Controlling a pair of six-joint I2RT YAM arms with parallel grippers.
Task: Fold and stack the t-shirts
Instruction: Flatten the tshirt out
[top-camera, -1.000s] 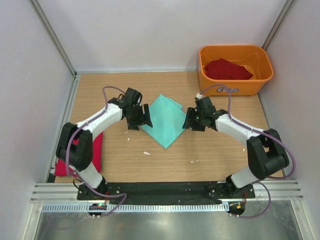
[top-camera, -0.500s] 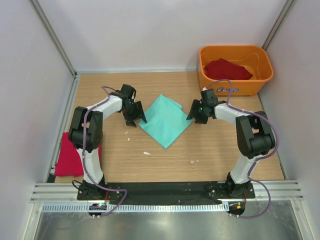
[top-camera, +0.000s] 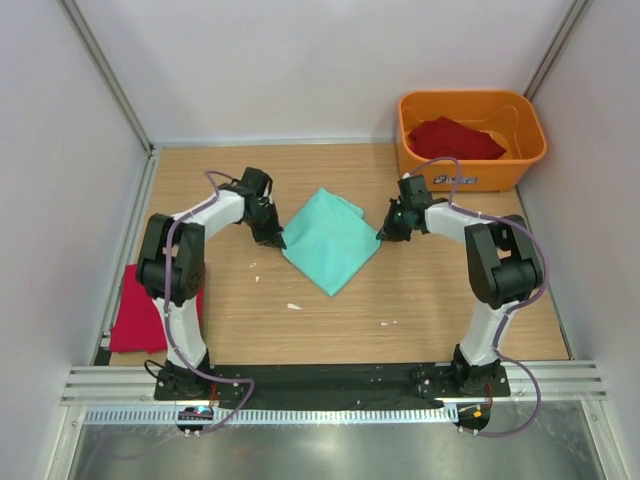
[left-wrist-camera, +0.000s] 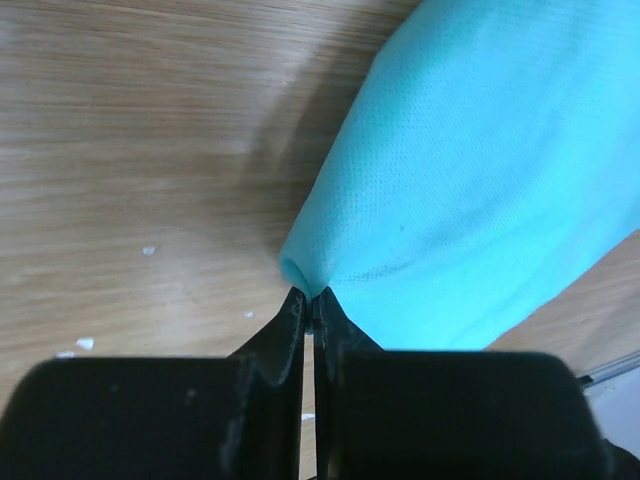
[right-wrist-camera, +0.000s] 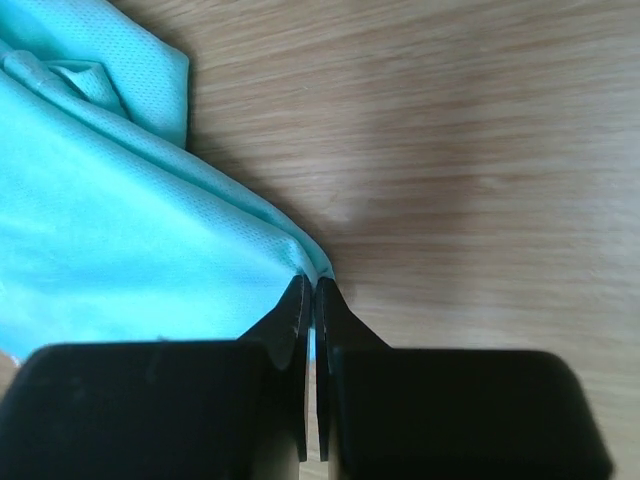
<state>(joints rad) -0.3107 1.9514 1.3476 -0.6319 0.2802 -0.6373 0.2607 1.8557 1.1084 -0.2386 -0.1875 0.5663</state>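
Observation:
A folded mint-green t-shirt (top-camera: 330, 240) lies as a diamond in the middle of the table. My left gripper (top-camera: 277, 241) is shut on its left corner; in the left wrist view the gripper (left-wrist-camera: 310, 298) pinches the cloth (left-wrist-camera: 480, 170) at the fingertips. On the opposite side my right gripper (top-camera: 384, 233) is shut on the right corner, and the right wrist view shows that gripper (right-wrist-camera: 311, 285) nipping the edge of the shirt (right-wrist-camera: 110, 230). A deep red t-shirt (top-camera: 143, 308) lies folded at the table's left edge. Another red one (top-camera: 455, 138) sits in the tub.
An orange plastic tub (top-camera: 470, 175) stands at the back right corner. Small white crumbs (top-camera: 293, 306) dot the wood in front of the green shirt. Grey walls close in the table at the left, back and right.
Both grippers have closed in on the green shirt's side corners and shut on them. The arms have stretched farther back, and the shirt's corners are not yet drawn outward.

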